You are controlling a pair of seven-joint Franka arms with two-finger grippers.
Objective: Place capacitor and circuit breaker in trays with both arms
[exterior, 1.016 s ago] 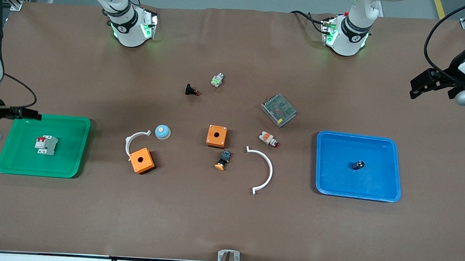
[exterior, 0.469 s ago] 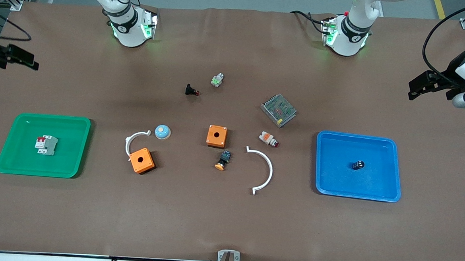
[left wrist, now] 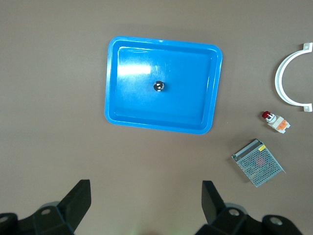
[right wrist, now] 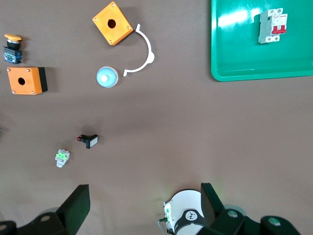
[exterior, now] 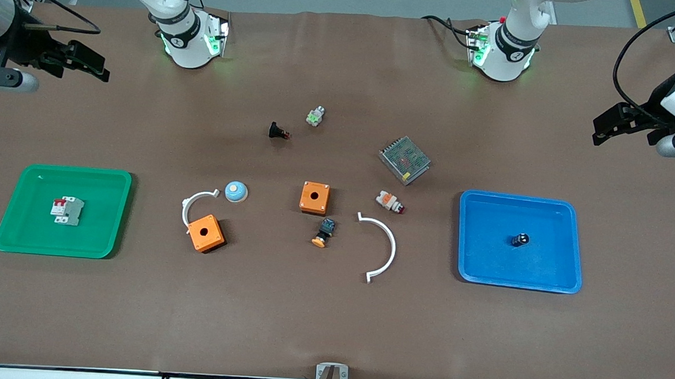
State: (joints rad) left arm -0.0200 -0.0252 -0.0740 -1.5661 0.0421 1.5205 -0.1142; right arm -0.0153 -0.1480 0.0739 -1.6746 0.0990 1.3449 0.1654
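Left gripper and right gripper gape wide, both empty.

Black capacitor on blue tray; white-grey, red-levered circuit breaker on green tray.

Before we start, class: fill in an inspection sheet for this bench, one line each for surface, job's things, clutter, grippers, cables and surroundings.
Surface: brown table, flat.
Job's things: circuit breaker lies in the green tray; capacitor sits in the blue tray.
Clutter: two orange boxes, two white curved pieces, orange-capped push-button, metal mesh box, blue-white dome, and three small parts between the trays.
Grippers: left gripper raised over the table's edge at its arm's end, jaws open, empty; right gripper raised over bare table near its base, jaws open, empty.
Cables: black cables on the arms.
Surroundings: grey floor by the bases.
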